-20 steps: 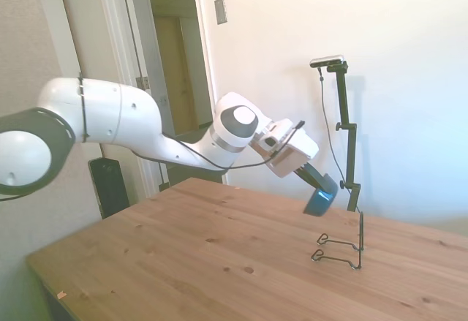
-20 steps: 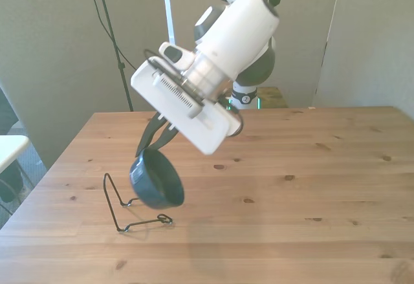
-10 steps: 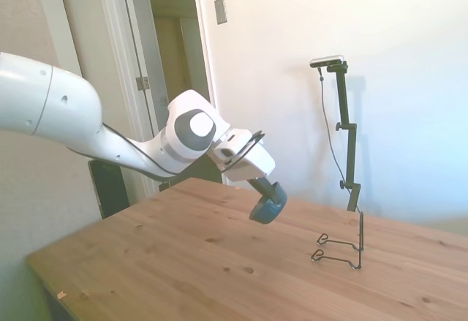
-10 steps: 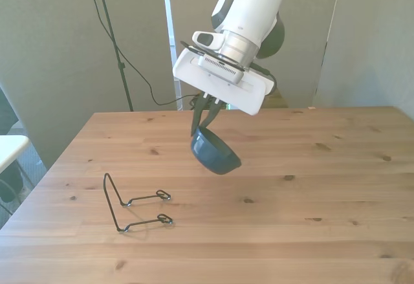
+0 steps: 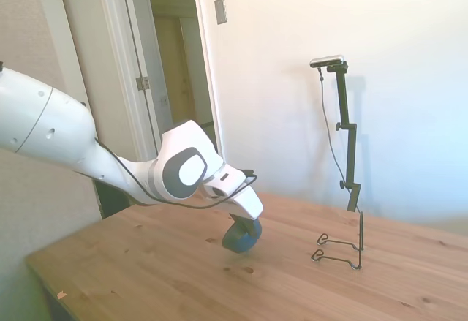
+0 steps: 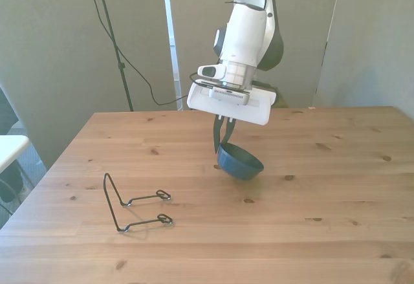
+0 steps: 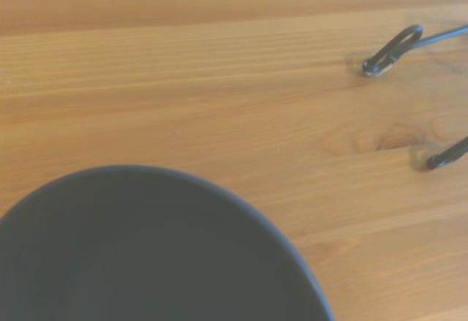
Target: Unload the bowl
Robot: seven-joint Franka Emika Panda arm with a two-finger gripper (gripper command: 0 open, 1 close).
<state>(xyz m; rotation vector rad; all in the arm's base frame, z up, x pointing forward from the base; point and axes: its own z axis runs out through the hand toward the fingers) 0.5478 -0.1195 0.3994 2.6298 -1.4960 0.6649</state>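
Since the earlier frame I had carried the bowl (image 6: 240,162) away from the rack (image 6: 134,204), from lower left to the front view's middle. My hand (image 6: 224,143) pinched its rim, and it hung tilted just above the bench (image 6: 336,200). Held by one edge only, it could have swung or slipped; letting go while tilted might have made it roll.

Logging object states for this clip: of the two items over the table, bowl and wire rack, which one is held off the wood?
The teal bowl, gripped at its rim by the end effector; the black wire rack stands untouched on the table.
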